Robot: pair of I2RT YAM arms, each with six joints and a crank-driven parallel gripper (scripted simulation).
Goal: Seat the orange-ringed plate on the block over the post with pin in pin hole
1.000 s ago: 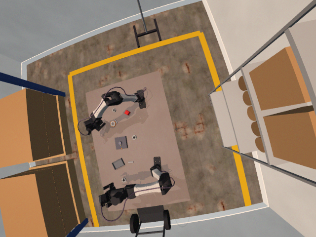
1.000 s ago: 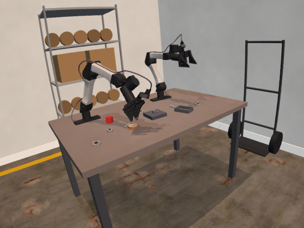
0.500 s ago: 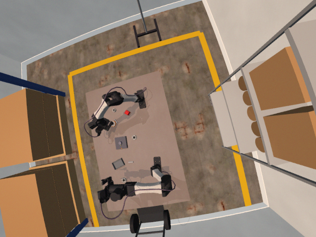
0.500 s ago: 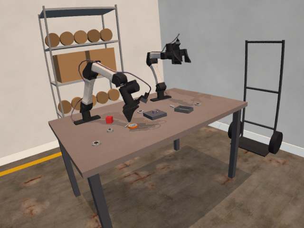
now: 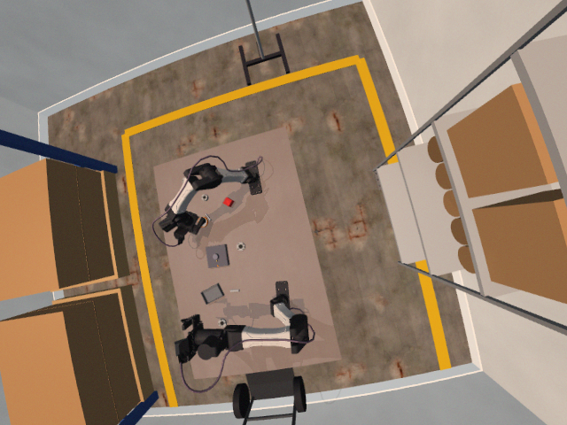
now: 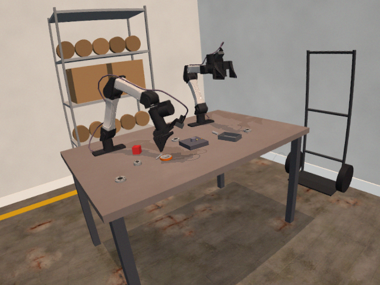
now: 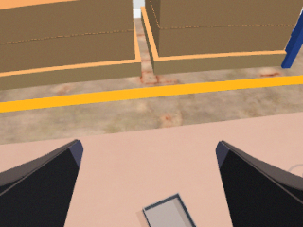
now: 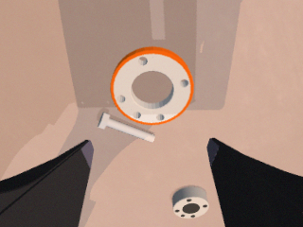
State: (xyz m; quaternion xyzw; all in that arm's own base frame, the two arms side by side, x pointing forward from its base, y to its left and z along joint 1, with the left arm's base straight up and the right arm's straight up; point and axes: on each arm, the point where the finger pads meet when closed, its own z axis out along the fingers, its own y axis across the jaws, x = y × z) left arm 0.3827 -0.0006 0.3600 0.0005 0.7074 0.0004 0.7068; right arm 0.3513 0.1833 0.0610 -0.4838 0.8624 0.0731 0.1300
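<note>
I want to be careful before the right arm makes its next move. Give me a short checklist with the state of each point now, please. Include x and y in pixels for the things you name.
1. Right end effector [image 5: 201, 223] [image 6: 161, 150] [image 8: 151, 143] open and empty: ok.
2. Orange-ringed plate [image 5: 205, 221] [image 6: 165, 159] [image 8: 163, 62] lying flat on the table: ok.
3. Space around the plate free of other parts: not ok; a bolt [image 5: 207, 217] [image 6: 158, 156] [image 8: 129, 130] lies close beside it.
4. Post [image 5: 215, 256] [image 6: 192, 139] uncovered, no plate over it: ok.
5. Pin hole identified among the five small holes: cannot tell; all five show, but the odd one is not certain.
6. Left end effector away from the plate: ok.
</note>
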